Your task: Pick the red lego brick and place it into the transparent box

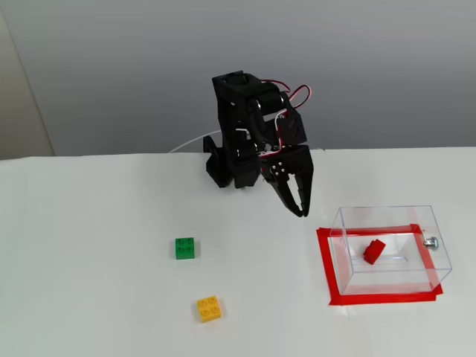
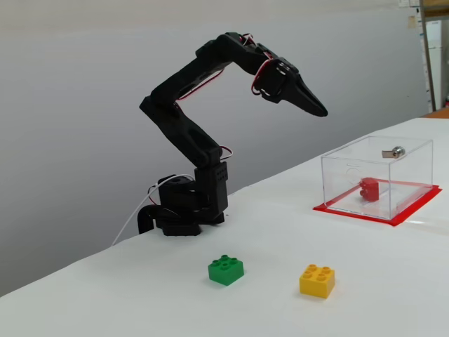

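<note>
The red lego brick point(image 1: 374, 251) point(image 2: 369, 188) lies tilted on the floor of the transparent box point(image 1: 387, 281) point(image 2: 351, 163), at the right in both fixed views. My gripper point(image 1: 301, 213) point(image 2: 321, 111) hangs in the air to the left of the box, clear of its walls, well above the table. Its fingers come together at the tips and hold nothing. A small silver knob point(image 1: 430, 242) point(image 2: 397, 150) sits on the box's far side wall.
Red tape point(image 1: 325, 262) point(image 2: 415, 210) frames the box. A green brick point(image 1: 184, 248) point(image 2: 226, 269) and a yellow brick point(image 1: 209, 308) point(image 2: 317, 280) lie on the white table left of the box. The arm base point(image 1: 234, 169) point(image 2: 184, 208) stands at the back.
</note>
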